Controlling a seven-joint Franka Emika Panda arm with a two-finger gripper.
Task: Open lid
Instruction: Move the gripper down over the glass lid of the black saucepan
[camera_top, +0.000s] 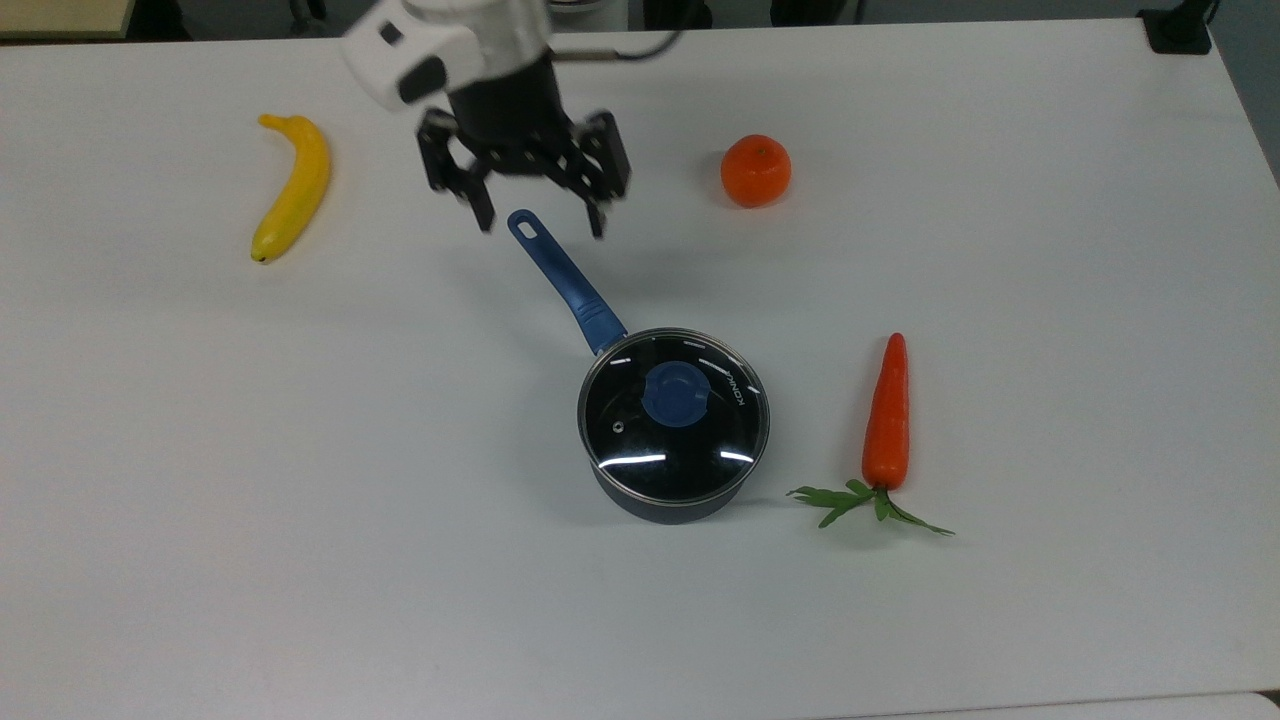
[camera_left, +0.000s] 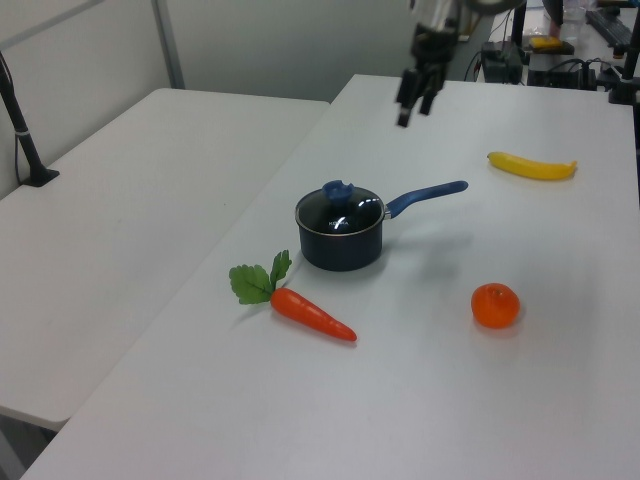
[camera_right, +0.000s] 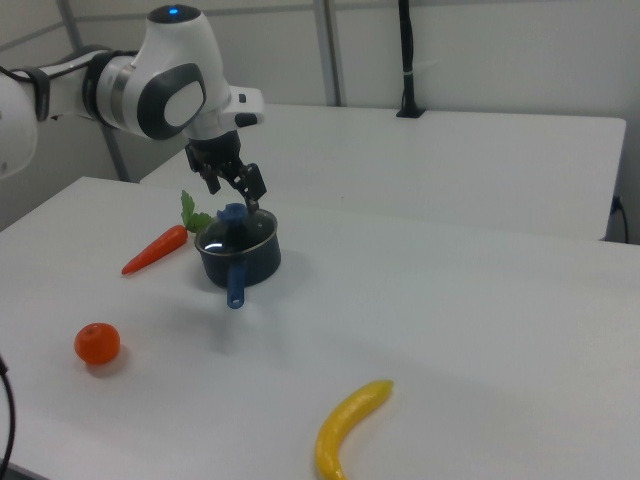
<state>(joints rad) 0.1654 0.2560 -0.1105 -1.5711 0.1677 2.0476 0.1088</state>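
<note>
I'm looking at the top view, working from its bottom edge upward. The lid is sitting flat and closed on the saucepan, roughly mid-table, with the carrot off toward the top view's right. The lid is round, so it's giving me no long axis of its own; its blue knob is facing straight up and its steam hole is lying toward the top view's left of the knob. The only long axis here is the pan handle, running from the rim up and toward the top view's left, away from the knob. My gripper is hanging above the free end of that handle, fingers spread wide and holding nothing, well clear of the lid. So the knob is lying down and toward the top view's right from me, along the handle line. My read: I'm needing to travel along that line, then drop onto the knob. The orange and banana are sitting farthest up, flanking me, well apart from the path.
</note>
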